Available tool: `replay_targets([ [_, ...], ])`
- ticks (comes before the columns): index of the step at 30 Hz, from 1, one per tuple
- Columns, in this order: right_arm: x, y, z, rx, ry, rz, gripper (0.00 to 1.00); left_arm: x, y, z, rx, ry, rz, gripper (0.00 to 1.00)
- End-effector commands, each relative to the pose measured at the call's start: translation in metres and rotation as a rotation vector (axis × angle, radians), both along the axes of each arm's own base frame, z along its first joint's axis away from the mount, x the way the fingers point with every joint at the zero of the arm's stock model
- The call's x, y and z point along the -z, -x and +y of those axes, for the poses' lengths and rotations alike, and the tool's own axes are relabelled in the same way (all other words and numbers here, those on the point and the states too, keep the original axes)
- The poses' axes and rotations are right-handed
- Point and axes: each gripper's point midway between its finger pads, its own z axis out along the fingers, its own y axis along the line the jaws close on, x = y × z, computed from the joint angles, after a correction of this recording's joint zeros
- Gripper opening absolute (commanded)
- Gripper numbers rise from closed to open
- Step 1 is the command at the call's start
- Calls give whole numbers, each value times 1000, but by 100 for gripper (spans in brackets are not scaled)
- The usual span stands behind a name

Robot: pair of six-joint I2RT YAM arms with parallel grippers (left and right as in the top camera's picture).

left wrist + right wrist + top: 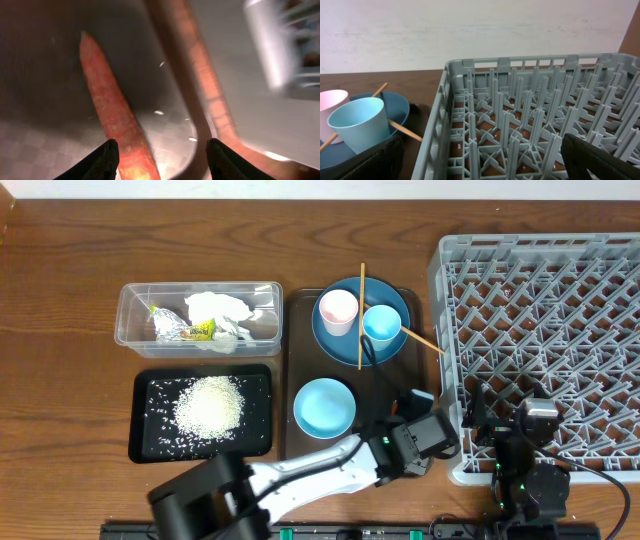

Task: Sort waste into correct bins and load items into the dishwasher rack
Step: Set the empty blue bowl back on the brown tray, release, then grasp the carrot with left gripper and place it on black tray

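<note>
Take the grey rack (540, 242) as your marker. Farthest to its left you see the clear tub (128, 320), which holds the crumpled tissue (222, 308) and the yellow wrapper (190, 331). Equally far left of the rack, but nearer you, the black tray (255, 430) carries the rice grains (210, 402) in a heap with strays around it.

Just left of the rack lies the brown serving tray (300, 370). At its far end the blue plate (345, 345) bears the pink cup (338, 310) and the light blue cup (380, 323), with one chopstick (361, 352) running between them. The second chopstick (425, 340) slants toward the rack's left wall. The pale blue bowl (324, 406) sits at the near end.

Your left gripper (161, 142) hangs low by the rack's near-left corner with its fingers parted. The orange carrot (112, 110) lies between them close to one finger, ungripped. Your right gripper (481, 142) hovers over that same corner of the rack, spread wide and holding nothing.
</note>
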Motion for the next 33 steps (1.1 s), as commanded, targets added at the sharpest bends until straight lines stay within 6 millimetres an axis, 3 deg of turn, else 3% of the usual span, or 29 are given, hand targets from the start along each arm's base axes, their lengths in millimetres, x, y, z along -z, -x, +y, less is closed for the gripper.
replay_targets([
  [1,1,0,-1,5,5,-1,99,17,-6,3,-48,-42,-7,59],
  [9,1,0,-1,5,5,-1,99,47,-3,11,-47,-117,18,56],
  [10,1,0,-1,5,5,-1,99,49,-3,11,-47,-121,20,51],
  [13,1,0,-1,5,5,-1,99,49,-3,11,-47,-120,19,23],
  [15,1,0,-1,5,5,-1,99,43,-4,10,-48,-106,14,13],
  [18,1,0,-1,5,5,-1,99,26,-6,5,-47,-65,-2,12],
  [22,1,0,-1,5,5,-1,99,-15,-15,7,-65,2,-48,9],
  [27,1,0,-1,5,5,-1,99,-75,-42,53,-181,30,-122,9],
  [30,1,0,-1,5,5,-1,99,-108,-61,102,-297,32,-148,8],
  [33,1,0,-1,5,5,-1,99,-124,-73,158,-427,-13,-148,8],
])
